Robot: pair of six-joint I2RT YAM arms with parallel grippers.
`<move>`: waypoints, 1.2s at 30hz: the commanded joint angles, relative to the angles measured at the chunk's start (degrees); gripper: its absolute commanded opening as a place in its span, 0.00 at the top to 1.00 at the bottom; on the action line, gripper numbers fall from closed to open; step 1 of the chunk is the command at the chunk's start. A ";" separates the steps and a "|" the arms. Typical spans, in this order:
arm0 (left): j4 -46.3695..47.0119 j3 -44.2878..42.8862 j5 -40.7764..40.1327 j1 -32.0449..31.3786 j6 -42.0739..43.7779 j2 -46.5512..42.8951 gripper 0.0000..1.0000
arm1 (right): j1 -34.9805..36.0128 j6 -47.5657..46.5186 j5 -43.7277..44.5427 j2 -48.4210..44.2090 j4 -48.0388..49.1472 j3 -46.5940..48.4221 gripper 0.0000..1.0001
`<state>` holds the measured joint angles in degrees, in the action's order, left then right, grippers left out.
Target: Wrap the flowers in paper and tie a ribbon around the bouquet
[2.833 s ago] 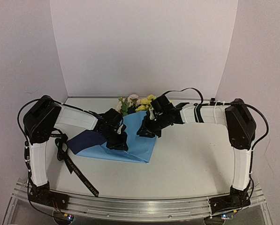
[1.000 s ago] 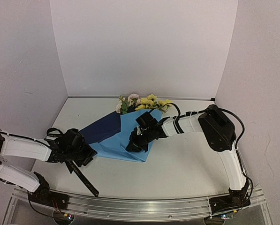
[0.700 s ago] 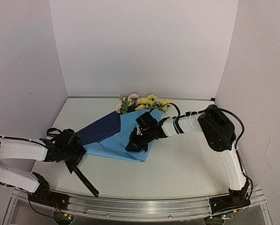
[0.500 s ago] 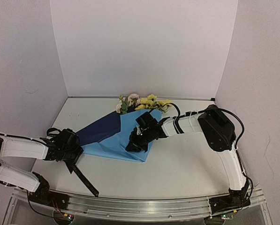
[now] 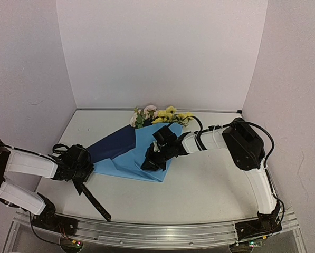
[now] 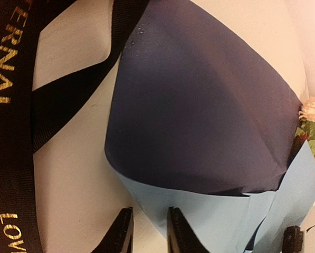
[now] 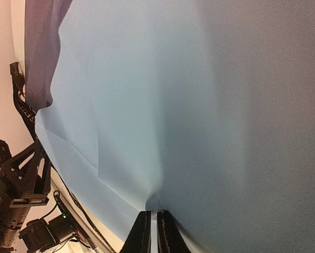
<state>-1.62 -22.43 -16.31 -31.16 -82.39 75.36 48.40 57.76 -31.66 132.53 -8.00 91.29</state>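
Note:
The paper [image 5: 132,164] lies on the table, light blue with a navy flap [image 5: 113,144] folded over its left part. The flowers [image 5: 157,115], yellow and pink, stick out at its far end; their stems are hidden under it. The left gripper [image 5: 87,168] is low at the paper's left corner. In the left wrist view its jaws [image 6: 149,234] stand apart with the light blue corner [image 6: 157,211] reaching between them. The right gripper [image 5: 148,163] is shut on a pinch of the paper [image 7: 173,105], which puckers at its tips [image 7: 152,221]. The ribbon [image 5: 92,198] lies under the left arm.
White walls [image 5: 157,52] close the table at the back and sides. A metal rail [image 5: 146,233] runs along the near edge. The black ribbon [image 6: 9,132] with gold lettering loops beside the paper's left corner, and its tail runs toward the rail.
The left arm has swung from above the paper down to the front left, leaving the navy flap folded over. Over the last second its gripper edged left. The right gripper stayed put.

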 commanded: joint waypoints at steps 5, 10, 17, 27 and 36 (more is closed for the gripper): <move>1.09 0.40 -3.66 0.40 4.43 -0.88 0.90 | -0.17 0.47 3.27 3.81 -4.22 -1.11 0.92; 0.28 -3.45 -6.72 0.17 14.42 -5.00 1.00 | -0.15 0.43 3.42 3.96 -4.31 -1.11 0.93; 1.33 -9.19 -7.12 -2.53 27.78 -7.61 1.00 | -0.17 0.97 3.73 4.08 -4.30 -1.22 0.93; 6.51 -17.00 -2.47 -10.75 36.19 -1.24 1.00 | -0.16 1.33 4.12 4.05 -4.22 -1.86 0.94; -10.84 -12.49 -9.98 -8.69 17.48 -8.92 1.00 | -0.16 1.31 4.13 4.33 -4.27 -1.96 0.94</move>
<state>-1.55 -37.39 -22.23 -42.21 -53.67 72.09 48.40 58.81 -31.81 132.88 -6.87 91.28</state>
